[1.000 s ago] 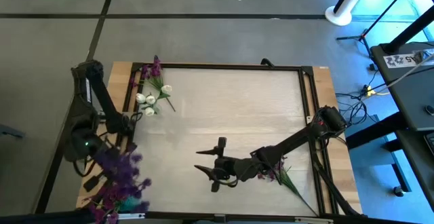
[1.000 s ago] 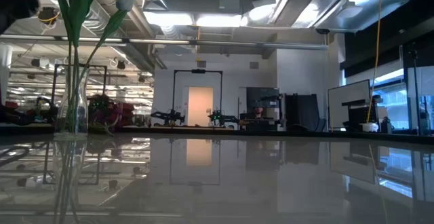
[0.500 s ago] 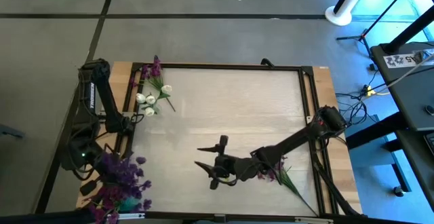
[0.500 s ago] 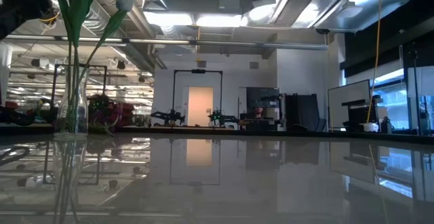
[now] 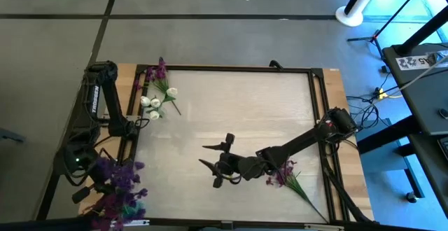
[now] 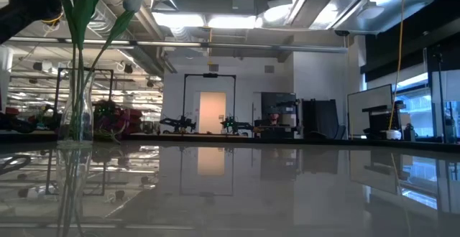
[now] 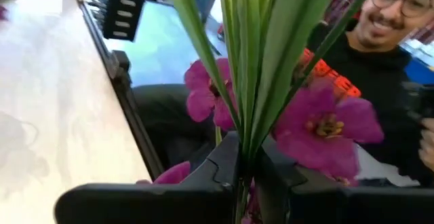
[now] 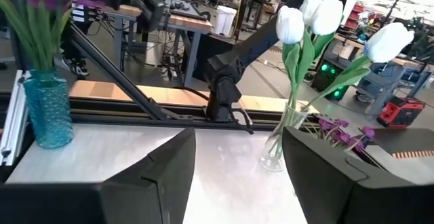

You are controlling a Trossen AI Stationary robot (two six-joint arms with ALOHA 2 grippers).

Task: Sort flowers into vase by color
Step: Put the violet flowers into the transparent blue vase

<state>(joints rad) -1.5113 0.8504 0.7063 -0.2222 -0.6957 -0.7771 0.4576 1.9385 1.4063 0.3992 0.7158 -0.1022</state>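
My left gripper (image 7: 247, 176) is shut on a bunch of magenta-blossomed flowers (image 5: 115, 178) at the table's near-left corner, beside a teal vase (image 8: 47, 108) that holds purple flowers. A clear vase with white tulips (image 5: 154, 101) stands near the left edge and shows in the low view (image 6: 75, 108) too. One purple sprig (image 5: 159, 71) lies at the far-left corner. Another purple sprig (image 5: 283, 176) lies on the table by my right forearm. My right gripper (image 5: 220, 162) hovers open over the table's middle and touches nothing. My left gripper pinches several green stems (image 7: 245, 153) of the magenta flowers between its two fingers. The stems and leaves run on past the fingertips, with blossoms (image 7: 325, 125) on either side. What lies below the fingers is hidden.
A dark frame rail (image 5: 231, 68) runs around the tabletop. My left arm (image 5: 98, 98) stands along the left edge. A person in a dark top (image 7: 352, 68) is beyond the table edge in the left wrist view. Bare tabletop (image 5: 245, 105) lies toward the far side.
My left arm has swung its gripper, still shut on the magenta bunch, toward the table's left and near edge. My right gripper has drifted slightly toward the far edge, still open, uncovering more of the purple sprig by its forearm.
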